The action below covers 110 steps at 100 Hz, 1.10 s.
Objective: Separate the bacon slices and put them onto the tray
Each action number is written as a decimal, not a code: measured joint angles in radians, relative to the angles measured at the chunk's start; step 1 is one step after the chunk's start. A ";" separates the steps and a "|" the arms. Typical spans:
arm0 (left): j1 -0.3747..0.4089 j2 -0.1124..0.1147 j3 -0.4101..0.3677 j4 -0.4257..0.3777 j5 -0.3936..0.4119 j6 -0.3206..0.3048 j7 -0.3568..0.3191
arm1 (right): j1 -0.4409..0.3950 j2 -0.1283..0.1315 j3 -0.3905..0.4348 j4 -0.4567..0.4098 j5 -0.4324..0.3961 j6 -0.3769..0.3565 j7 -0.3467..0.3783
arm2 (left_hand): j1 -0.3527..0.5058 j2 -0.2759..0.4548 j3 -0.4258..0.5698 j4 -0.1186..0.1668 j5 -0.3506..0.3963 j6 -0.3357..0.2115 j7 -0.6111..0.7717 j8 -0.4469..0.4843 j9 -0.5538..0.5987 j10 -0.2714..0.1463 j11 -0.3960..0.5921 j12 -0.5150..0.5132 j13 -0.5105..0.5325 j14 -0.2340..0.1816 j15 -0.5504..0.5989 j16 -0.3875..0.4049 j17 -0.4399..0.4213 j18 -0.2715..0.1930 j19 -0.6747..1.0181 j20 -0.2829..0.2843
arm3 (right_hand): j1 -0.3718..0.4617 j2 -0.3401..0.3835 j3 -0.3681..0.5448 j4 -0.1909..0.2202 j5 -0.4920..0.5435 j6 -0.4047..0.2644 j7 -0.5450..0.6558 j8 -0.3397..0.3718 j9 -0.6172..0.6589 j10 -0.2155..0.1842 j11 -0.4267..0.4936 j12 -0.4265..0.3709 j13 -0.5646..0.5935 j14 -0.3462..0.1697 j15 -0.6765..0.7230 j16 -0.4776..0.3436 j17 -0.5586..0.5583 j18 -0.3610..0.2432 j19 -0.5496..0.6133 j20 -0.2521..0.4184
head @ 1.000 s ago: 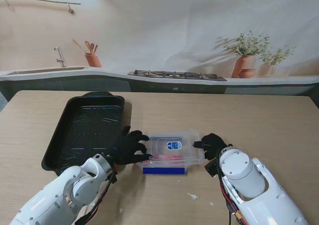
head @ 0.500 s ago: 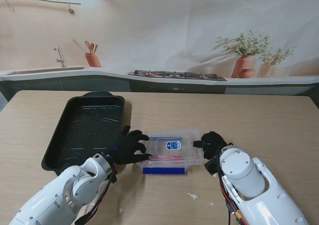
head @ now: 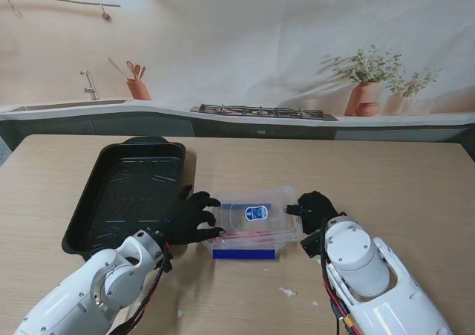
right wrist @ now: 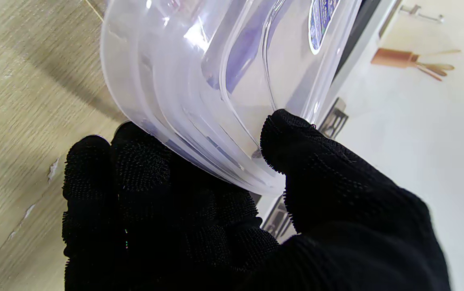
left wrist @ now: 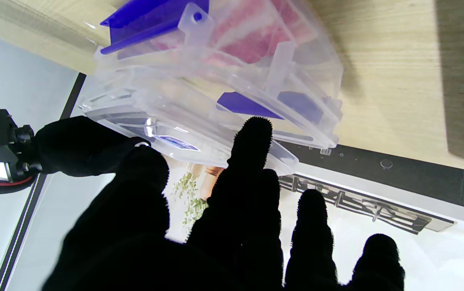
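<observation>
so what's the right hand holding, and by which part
The right hand pinches the clear lid by its rim, thumb on top, fingers underneath.

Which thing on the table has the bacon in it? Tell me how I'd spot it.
Start at the wooden table and find the big black baking tray on the left. Just right of it, between the two black-gloved hands, sits a clear plastic box with a blue clip and a small blue label on its lid. It is the only see-through thing there, and pink slices show through it.
</observation>
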 measured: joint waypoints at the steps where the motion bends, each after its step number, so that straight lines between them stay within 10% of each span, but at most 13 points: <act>1: 0.001 0.000 -0.001 0.000 0.000 -0.001 0.001 | 0.000 -0.001 0.000 0.000 0.000 0.000 -0.002 | 0.000 0.000 0.000 0.000 0.000 0.000 0.000 0.000 0.000 0.000 0.000 0.000 0.000 0.000 0.000 0.000 0.000 0.000 0.000 0.000 | 0.000 0.000 0.000 -0.009 0.000 -0.001 0.002 0.000 0.000 0.000 0.000 0.000 0.000 0.000 0.002 0.000 0.000 0.001 0.001 0.000; 37: 0.018 -0.015 -0.045 -0.004 0.041 -0.025 0.117 | -0.004 -0.025 -0.007 0.000 -0.003 -0.012 -0.075 | 0.000 0.000 0.000 0.000 -0.151 -0.057 -0.141 -0.033 -0.013 0.000 0.000 0.000 0.000 0.000 0.000 0.000 0.000 0.001 0.000 0.010 | 0.001 0.009 0.010 -0.028 0.000 -0.028 0.029 0.047 0.000 0.000 0.002 0.026 0.002 0.002 0.048 0.036 0.021 0.007 0.016 0.028; 110: 0.030 -0.018 -0.079 -0.019 0.044 -0.008 0.125 | -0.057 -0.041 0.049 -0.097 0.074 -0.048 -0.125 | 0.000 0.000 -0.026 0.000 -0.173 -0.041 -0.156 -0.035 -0.025 0.000 0.000 0.000 -0.015 0.001 0.000 0.000 0.000 0.001 0.020 0.023 | 0.013 0.009 0.039 -0.028 0.002 -0.039 0.067 0.074 0.017 0.004 0.014 0.050 0.037 0.011 0.105 0.102 0.068 0.028 0.028 0.062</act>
